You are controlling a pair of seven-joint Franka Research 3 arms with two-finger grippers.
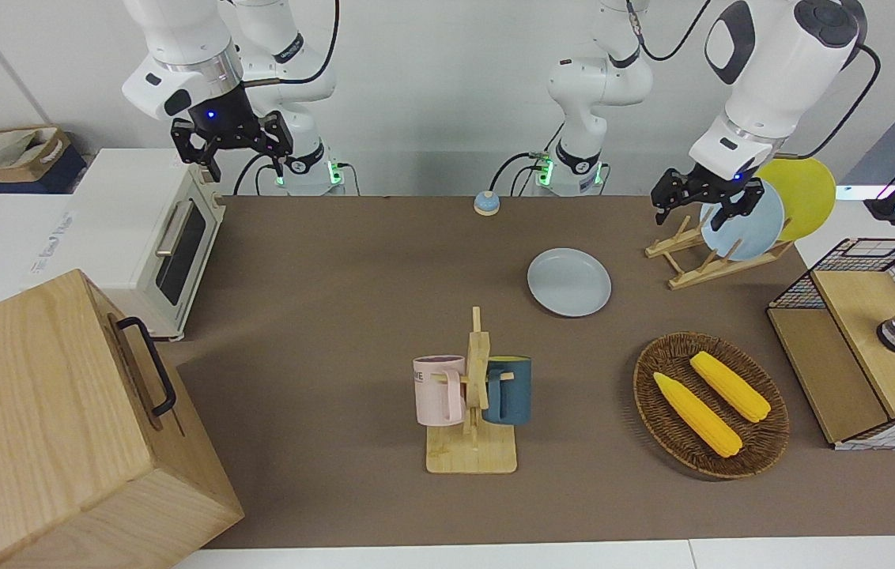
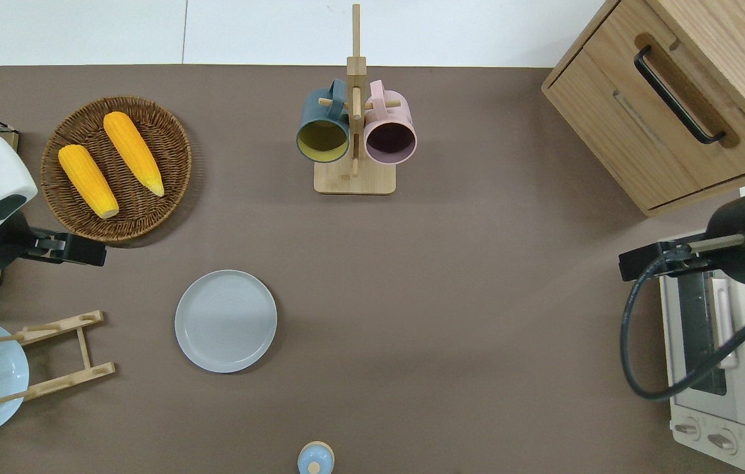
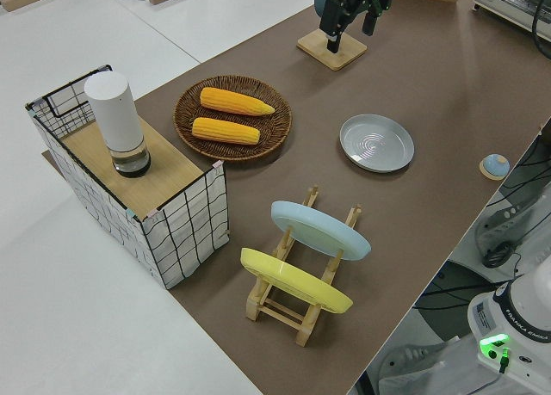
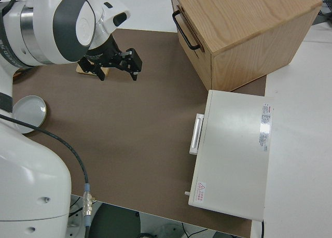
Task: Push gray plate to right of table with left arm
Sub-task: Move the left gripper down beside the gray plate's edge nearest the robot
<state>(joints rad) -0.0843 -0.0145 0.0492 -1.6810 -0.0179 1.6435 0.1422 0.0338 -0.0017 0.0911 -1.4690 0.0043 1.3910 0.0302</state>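
Observation:
The gray plate point(image 1: 568, 282) lies flat on the brown table point(image 1: 337, 276), between the mug stand and the robots. It also shows in the overhead view point(image 2: 226, 320), the left side view point(image 3: 376, 143) and the right side view point(image 4: 28, 110). My left gripper point(image 1: 702, 212) is open and empty, up in the air. In the overhead view the left gripper point(image 2: 83, 253) is over the table between the wicker basket and the plate rack, apart from the plate. It also shows in the left side view point(image 3: 351, 23). My right gripper point(image 1: 234, 154) is open, empty and parked.
A wooden mug stand point(image 1: 475, 411) holds a pink and a blue mug. A wicker basket point(image 1: 710, 405) holds two corn cobs. A plate rack point(image 1: 700, 261) holds a sky-blue and a yellow plate. A bell point(image 1: 486, 203), toaster oven point(image 1: 155, 237), wooden cabinet point(image 1: 52, 427) and wire-sided shelf point(image 1: 866, 340) stand around.

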